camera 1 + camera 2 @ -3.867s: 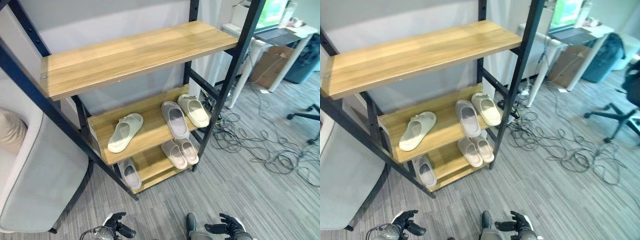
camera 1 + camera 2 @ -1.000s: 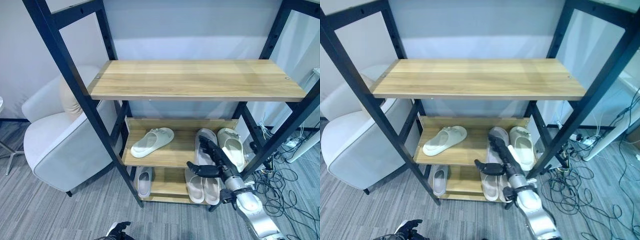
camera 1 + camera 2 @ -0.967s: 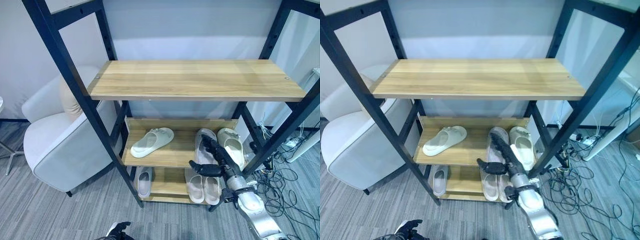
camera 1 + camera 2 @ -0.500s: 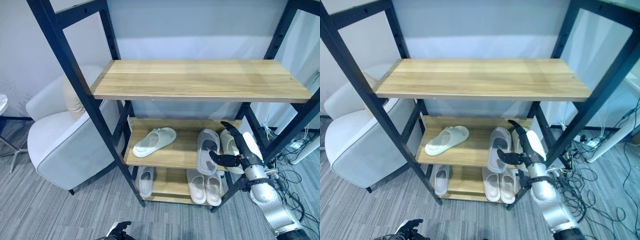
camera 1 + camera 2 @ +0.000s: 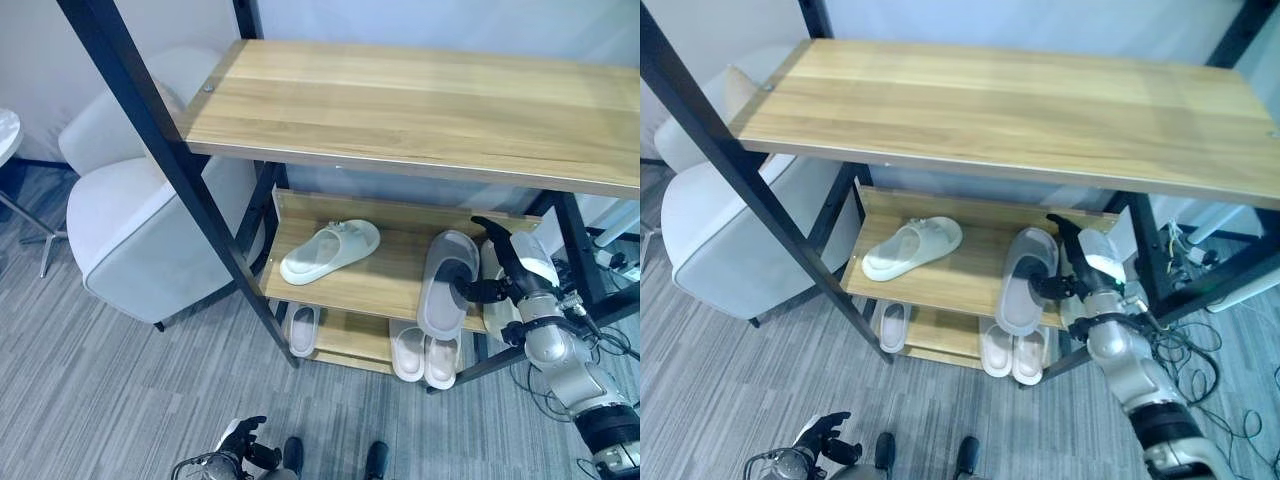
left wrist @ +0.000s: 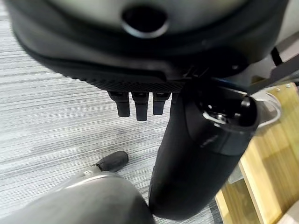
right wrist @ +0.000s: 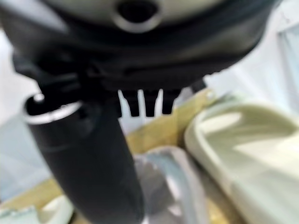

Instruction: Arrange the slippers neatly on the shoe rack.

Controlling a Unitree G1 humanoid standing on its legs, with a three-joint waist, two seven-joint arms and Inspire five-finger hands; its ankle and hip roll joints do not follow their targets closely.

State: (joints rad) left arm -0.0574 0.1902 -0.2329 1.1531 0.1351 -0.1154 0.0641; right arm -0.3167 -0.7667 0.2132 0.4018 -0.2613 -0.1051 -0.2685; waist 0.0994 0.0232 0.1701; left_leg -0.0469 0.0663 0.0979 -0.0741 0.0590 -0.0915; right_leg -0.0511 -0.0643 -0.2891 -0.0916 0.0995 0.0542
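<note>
The grey slipper [image 5: 444, 285] is found on the middle shelf [image 5: 375, 290], toward the rack's 3 o'clock end, with its heel overhanging the front edge; half a second ago it lay in the same place, so it has not been moved yet. It is about to be gripped by the right hand [image 5: 497, 284], whose thumb is hooked into the slipper's opening while the fingers are laid over the cream slipper [image 5: 1077, 300] just beside it (at the grey one's 3 o'clock). A second earlier that hand was reaching in from the front, spread and empty; contact has since been made.

At the grey slipper's 9 o'clock, well apart, a pale green slipper [image 5: 331, 250] is seen lying askew. On the bottom shelf a beige pair [image 5: 425, 356] is set side by side, with a single grey slipper [image 5: 303, 330] toward 9 o'clock.

The left hand [image 5: 243, 444] is held low above the floor, its fingers loosely curled around nothing.

The picking up of the grey slipper is judged to be under way; the askew green one has not been dealt with.
</note>
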